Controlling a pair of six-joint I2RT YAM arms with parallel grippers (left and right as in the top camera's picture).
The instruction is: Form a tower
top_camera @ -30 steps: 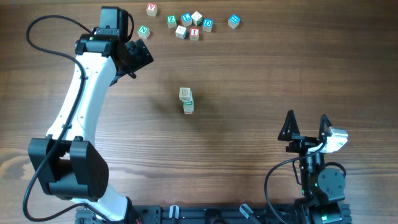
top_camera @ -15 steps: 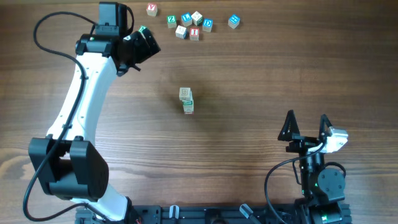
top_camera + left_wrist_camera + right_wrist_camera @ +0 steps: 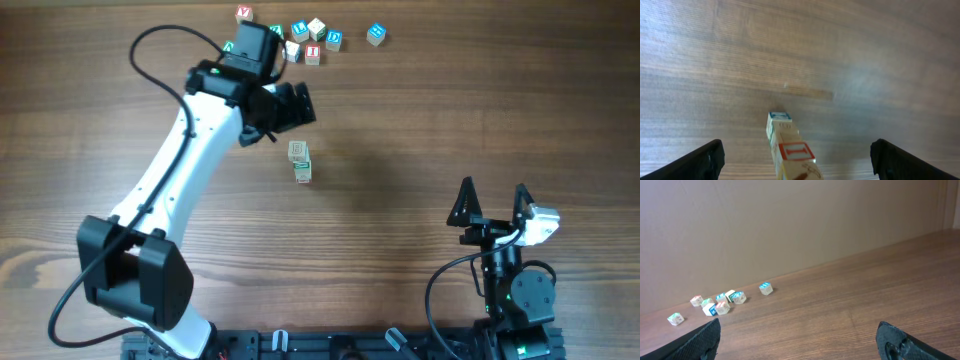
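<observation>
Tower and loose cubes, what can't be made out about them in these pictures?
Tower, overhead: seen from above, so its cube count is unclear.
Tower, left wrist: cut off by the bottom edge.
Loose cubes, overhead: the left arm partly covers the leftmost ones.
Loose cubes, right wrist: too small to read letters.

Tower (image 3: 300, 161) common to overhead, left wrist.

Left end effector (image 3: 297, 104) wide open, far forward; right end effector (image 3: 492, 200) open, level.
</observation>
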